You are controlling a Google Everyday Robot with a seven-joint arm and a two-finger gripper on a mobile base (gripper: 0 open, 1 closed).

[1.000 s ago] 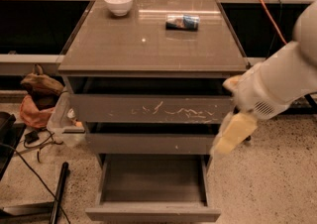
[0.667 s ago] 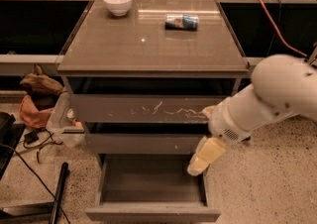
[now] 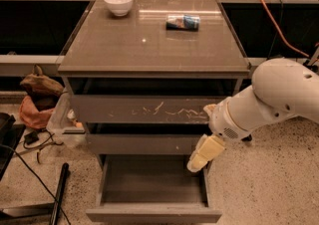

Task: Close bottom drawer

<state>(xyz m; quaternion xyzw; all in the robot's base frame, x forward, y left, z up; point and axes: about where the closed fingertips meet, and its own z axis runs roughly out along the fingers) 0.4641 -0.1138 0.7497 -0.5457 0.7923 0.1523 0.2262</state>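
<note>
The bottom drawer (image 3: 152, 214) is pulled out toward me, its shallow flat tray (image 3: 152, 179) bare and its low plain front panel at the bottom edge of the view. Above it are the middle drawer front with a white speck (image 3: 144, 144) and the taller top front with white scratches (image 3: 144, 109). My gripper (image 3: 199, 159), cream-coloured, hangs from the white arm (image 3: 269, 102) at the right. It is over the right rear corner of the open tray, just below the middle front.
The grey cabinet top (image 3: 149, 35) holds a white bowl (image 3: 118, 3) and a lying can (image 3: 183, 22). Bags (image 3: 37, 99) and a plastic bin (image 3: 62, 122) sit left of the cabinet. Cables and a black rod (image 3: 59, 194) lie on the speckled floor.
My arm and gripper have moved left and down, from beside the cabinet's right edge to over the right side of the open bottom drawer. The drawers have not moved.
</note>
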